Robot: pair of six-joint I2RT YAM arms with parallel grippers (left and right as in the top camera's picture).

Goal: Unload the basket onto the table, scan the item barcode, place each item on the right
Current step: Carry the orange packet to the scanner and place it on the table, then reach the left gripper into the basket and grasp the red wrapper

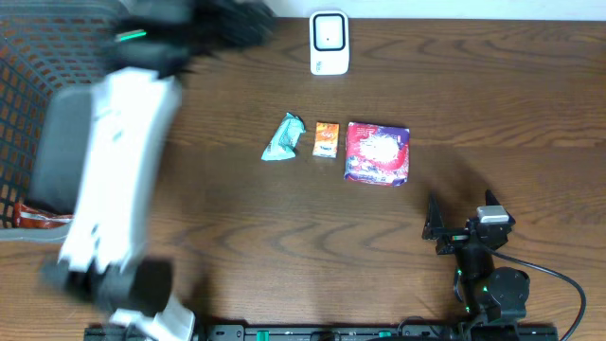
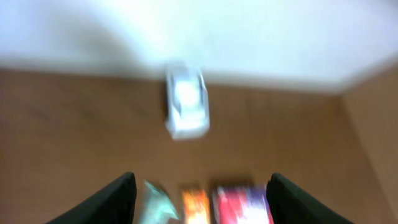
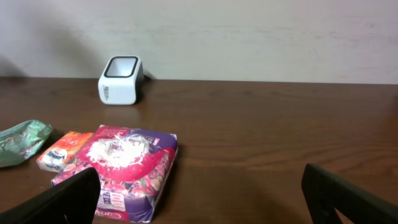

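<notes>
Okay, purple pack lies ahead-left of the right gripper, spread and empty; left gripper, also spread, is farther.

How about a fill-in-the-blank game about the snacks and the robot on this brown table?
The small orange packet lies ____ the crumpled teal wrapper and the square red and purple packet. That row holds ____ things in all. The white box-shaped scanner stands apart from them, and the right gripper has its jaws ____.
Missing words: between; three; open.
</notes>
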